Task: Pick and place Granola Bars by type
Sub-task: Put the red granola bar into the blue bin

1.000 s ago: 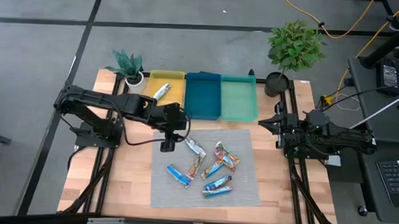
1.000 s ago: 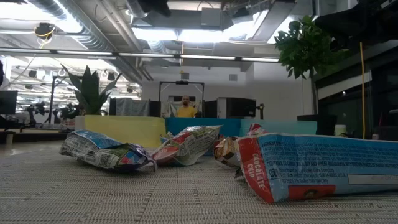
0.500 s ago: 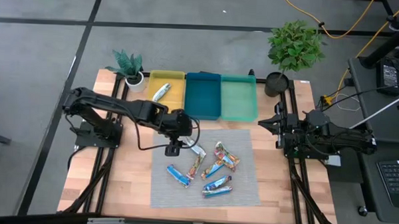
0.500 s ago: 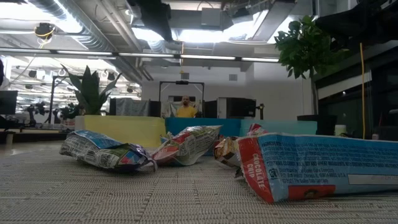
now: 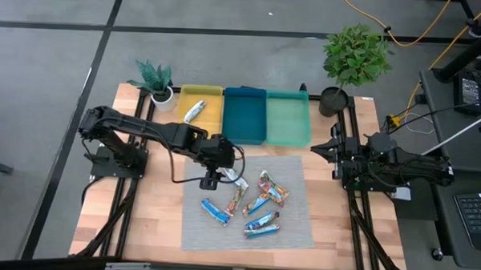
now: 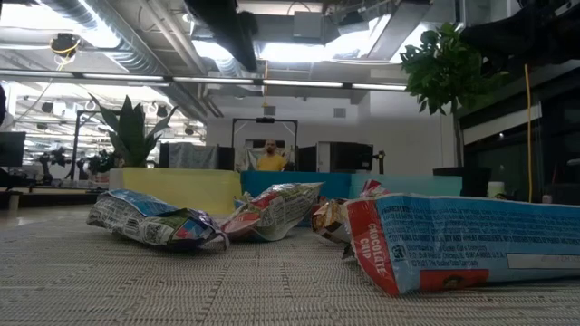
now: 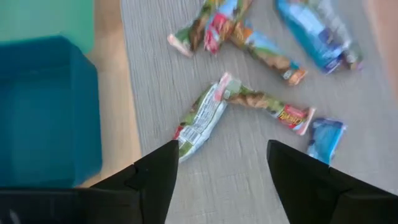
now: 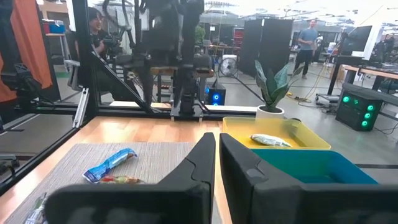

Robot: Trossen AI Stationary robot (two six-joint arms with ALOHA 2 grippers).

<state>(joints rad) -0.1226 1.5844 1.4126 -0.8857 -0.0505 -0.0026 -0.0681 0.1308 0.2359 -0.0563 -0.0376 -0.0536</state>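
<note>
Even, flat light across the table from above in the high view, shadows soft and short under the left arm (image 5: 144, 132) and the potted plant (image 5: 355, 55). Down at table height, ceiling lights (image 6: 272, 50) blaze white and wash out, leaving the room behind dim and hazy. The nearest blue wrapper (image 6: 462, 240) sits sharp, the woven mat (image 6: 136, 290) in front blurs. The left wrist view is smeared all over, bars soft-edged, the dark fingers (image 7: 155, 180) blurry. The right wrist view is bright, its own close fingers (image 8: 205, 168) out of focus.
</note>
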